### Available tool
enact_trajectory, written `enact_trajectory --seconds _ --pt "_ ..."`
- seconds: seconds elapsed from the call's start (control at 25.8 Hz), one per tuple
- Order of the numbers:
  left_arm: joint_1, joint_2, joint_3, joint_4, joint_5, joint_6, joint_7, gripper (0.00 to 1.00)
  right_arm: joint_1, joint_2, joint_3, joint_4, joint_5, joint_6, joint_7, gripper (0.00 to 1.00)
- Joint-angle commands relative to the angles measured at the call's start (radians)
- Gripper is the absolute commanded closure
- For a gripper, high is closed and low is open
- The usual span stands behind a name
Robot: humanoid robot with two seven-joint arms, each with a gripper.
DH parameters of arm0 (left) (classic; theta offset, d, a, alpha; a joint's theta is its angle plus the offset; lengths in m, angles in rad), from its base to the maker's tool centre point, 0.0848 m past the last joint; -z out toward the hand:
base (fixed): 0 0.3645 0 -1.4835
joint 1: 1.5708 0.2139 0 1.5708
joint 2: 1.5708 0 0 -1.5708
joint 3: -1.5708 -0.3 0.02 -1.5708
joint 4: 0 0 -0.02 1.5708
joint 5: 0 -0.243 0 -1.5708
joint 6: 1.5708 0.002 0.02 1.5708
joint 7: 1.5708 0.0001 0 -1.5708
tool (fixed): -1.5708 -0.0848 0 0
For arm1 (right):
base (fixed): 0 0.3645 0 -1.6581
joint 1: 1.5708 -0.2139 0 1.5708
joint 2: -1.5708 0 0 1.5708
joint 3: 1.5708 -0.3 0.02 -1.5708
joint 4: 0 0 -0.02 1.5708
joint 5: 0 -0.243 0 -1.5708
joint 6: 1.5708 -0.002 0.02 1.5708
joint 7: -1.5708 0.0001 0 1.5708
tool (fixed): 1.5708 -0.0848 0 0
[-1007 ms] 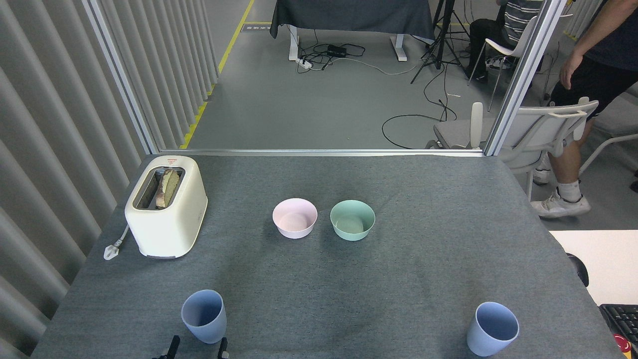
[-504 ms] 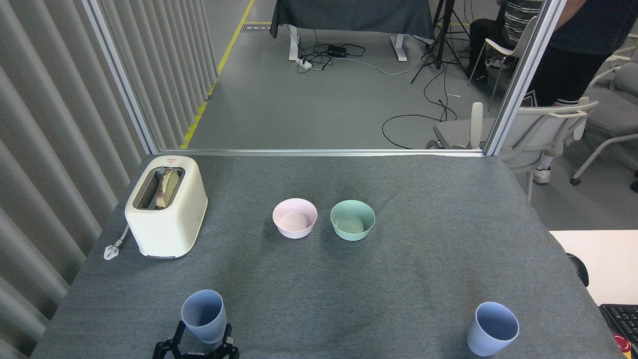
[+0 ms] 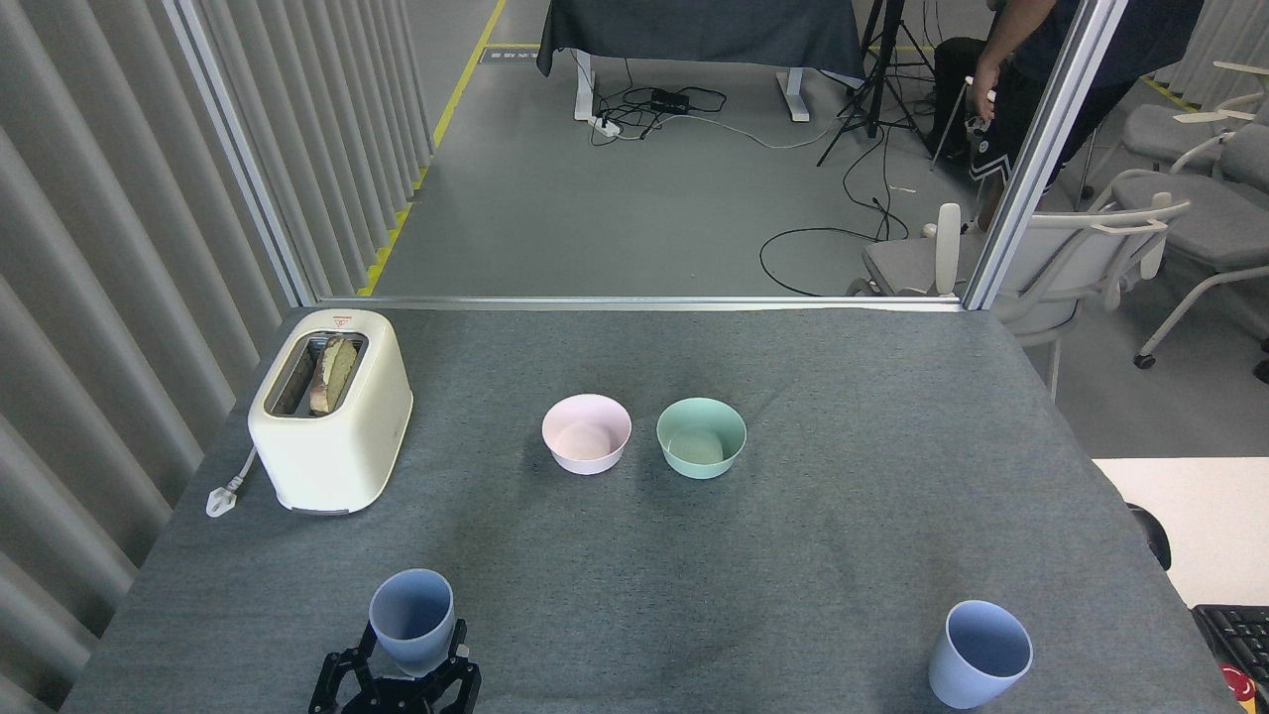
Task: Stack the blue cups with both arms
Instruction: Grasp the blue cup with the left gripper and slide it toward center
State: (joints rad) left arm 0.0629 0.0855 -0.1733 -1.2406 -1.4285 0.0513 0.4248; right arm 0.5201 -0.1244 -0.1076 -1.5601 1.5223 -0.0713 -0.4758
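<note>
Two periwinkle-blue cups stand upright on the grey table [image 3: 813,516]. The left blue cup [image 3: 410,617] is near the front edge at the left. My left gripper [image 3: 413,645] comes up from the bottom edge, its black claw fingers [image 3: 368,652] pressed against both sides of that cup's lower half, shut on it. The right blue cup [image 3: 980,654] stands alone at the front right with nothing near it. My right gripper is out of view.
A cream toaster [image 3: 330,409] with bread in it stands at the left. A pink bowl [image 3: 586,433] and a mint-green bowl [image 3: 701,437] sit side by side mid-table. A white desk [image 3: 1190,516] with a keyboard [image 3: 1234,635] adjoins at the right. A person [image 3: 1021,79] stands beyond the table.
My left gripper rose from the bottom edge and closed around the left cup, which shifted slightly up and right. The person at the back right walked further away.
</note>
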Motion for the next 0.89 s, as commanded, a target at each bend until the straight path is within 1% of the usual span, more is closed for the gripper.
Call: enact_trajectory --seconds 0.0,0.04,0.12,0.23,0.39,0.43,0.5,0.62,0.74,0.85 --pt "-0.009 -0.001 0.0 0.02 0.0 -0.004 0.0 0.15 0.0 0.0 0.0 0.0 0.001 -0.001 0.006 0.0" --pt "-0.02 -0.001 0.0 0.033 0.0 -0.004 0.0 0.16 0.0 -0.001 0.0 0.0 0.001 -0.001 0.005 0.0" --pt "-0.035 0.0 0.0 0.061 0.0 -0.002 0.0 0.22 0.0 -0.001 0.0 0.0 0.001 -0.001 0.005 0.0" --pt "-0.043 0.002 0.0 0.067 0.0 -0.004 0.0 0.3 0.0 -0.003 0.0 0.0 0.001 -0.001 0.005 0.0" --pt "-0.037 -0.003 -0.003 0.024 0.002 -0.011 0.003 0.32 0.0 -0.001 0.0 0.0 0.001 -0.001 0.005 0.0" --pt "-0.034 -0.003 -0.017 -0.002 0.002 -0.011 0.003 0.32 0.0 -0.001 0.0 0.0 0.001 -0.001 0.005 0.0" --pt "-0.031 -0.003 -0.081 -0.054 0.002 -0.01 0.012 0.33 0.0 -0.001 0.0 0.0 0.001 -0.001 0.005 0.0" --pt "-0.032 -0.01 -0.184 -0.065 0.0 -0.01 0.019 0.33 0.0 -0.001 0.0 0.0 0.002 -0.001 0.005 0.0" --pt "-0.043 -0.064 -0.242 -0.046 -0.003 -0.01 0.04 0.33 0.0 0.0 0.0 0.0 0.001 -0.001 0.005 0.0" --pt "-0.063 -0.141 -0.284 0.001 -0.006 -0.01 0.052 0.33 0.003 0.0 -0.003 0.0 0.001 0.001 0.003 0.0"
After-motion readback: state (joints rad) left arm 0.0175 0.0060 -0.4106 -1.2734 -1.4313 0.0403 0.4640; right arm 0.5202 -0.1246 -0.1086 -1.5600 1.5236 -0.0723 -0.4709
